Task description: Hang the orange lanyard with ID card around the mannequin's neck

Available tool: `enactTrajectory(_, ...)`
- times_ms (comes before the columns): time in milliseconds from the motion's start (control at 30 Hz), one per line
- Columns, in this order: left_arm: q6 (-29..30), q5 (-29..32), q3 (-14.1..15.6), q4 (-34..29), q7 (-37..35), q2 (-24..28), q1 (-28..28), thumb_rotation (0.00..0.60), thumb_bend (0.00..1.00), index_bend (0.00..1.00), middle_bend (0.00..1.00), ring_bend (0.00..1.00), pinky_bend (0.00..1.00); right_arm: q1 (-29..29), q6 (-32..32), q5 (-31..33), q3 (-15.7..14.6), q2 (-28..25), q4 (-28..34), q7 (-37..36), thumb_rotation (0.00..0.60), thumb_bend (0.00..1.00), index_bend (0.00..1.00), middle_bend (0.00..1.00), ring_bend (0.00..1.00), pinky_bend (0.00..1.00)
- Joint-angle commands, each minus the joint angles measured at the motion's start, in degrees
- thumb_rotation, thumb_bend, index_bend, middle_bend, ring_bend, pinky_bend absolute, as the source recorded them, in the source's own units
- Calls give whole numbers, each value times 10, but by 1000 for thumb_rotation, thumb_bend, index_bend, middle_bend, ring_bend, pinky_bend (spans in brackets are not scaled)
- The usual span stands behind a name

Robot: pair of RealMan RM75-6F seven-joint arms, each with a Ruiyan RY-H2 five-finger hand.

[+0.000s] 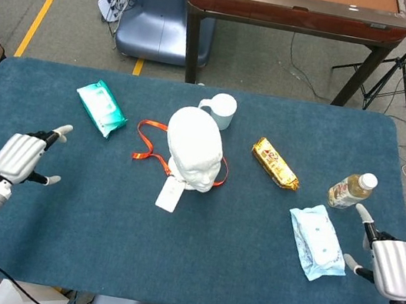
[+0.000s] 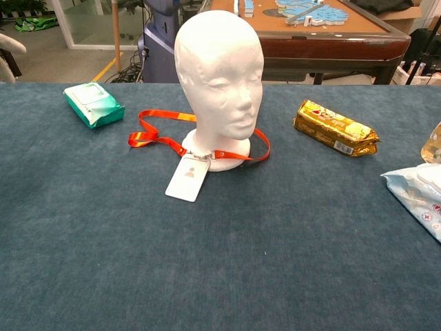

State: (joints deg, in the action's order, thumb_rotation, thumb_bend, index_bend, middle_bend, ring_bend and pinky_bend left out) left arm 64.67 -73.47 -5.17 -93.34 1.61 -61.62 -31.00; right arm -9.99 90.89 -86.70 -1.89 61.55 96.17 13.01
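A white foam mannequin head [image 1: 196, 148] [image 2: 219, 76] stands upright mid-table. The orange lanyard [image 1: 144, 143] [image 2: 153, 132] loops around its base, with a length trailing off to the left on the cloth. Its white ID card [image 1: 169, 194] [image 2: 187, 177] lies flat in front of the base. My left hand [image 1: 23, 156] hovers open near the table's left edge, far from the lanyard. My right hand [image 1: 393, 266] is open at the right edge, beside the pale blue wipes pack. In the chest view only a fingertip [image 2: 14, 46] of the left hand shows at the far left edge.
A teal wipes pack [image 1: 101, 108] [image 2: 94, 104] lies back left. Behind the head stands a white mug [image 1: 220, 110]. A gold snack bar [image 1: 276, 163] [image 2: 335, 127], a drink bottle [image 1: 351, 190] and a pale blue wipes pack [image 1: 316, 242] [image 2: 417, 192] lie to the right.
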Motion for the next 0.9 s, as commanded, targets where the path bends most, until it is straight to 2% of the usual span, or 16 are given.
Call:
enactTrajectory(33,-11,-31,21,30,-3,-18,5,600,0,159,479,496,605,3,-6,-4,0,4,-3,2,600,0,134,578,597,792)
enactTrajectory(167,-17,-52,33,52,15,-36,6,600,0,177,525,545,658,1,-18,-17,1,8,-4,9,600,0,134,536,535,705)
enactTrajectory(333,-31,-63,41,77,26,-54,4,600,0,192,568,587,701,-3,-35,-36,-1,9,-1,11,600,0,134,431,387,495)
enactTrajectory(467,-69,-66,52,80,32,-51,-7,600,0,192,611,636,734,-3,-39,-45,2,8,4,13,600,0,134,414,359,458)
enactTrajectory(600,-106,-66,51,75,29,-46,-26,600,7,192,705,737,805,-2,-40,-48,8,4,11,14,600,0,134,411,359,458)
enactTrajectory(700,-143,-69,50,66,16,-39,-45,600,109,192,807,822,853,-2,-41,-49,13,-1,19,17,600,0,134,411,359,458)
enactTrajectory(767,-177,-69,53,58,16,-33,-62,600,212,192,865,872,893,-1,-41,-49,16,-6,26,21,600,0,134,410,359,458)
enactTrajectory(900,-224,-60,51,52,20,-39,-88,600,348,183,920,929,915,2,-42,-47,20,-13,37,25,600,0,134,409,359,458)
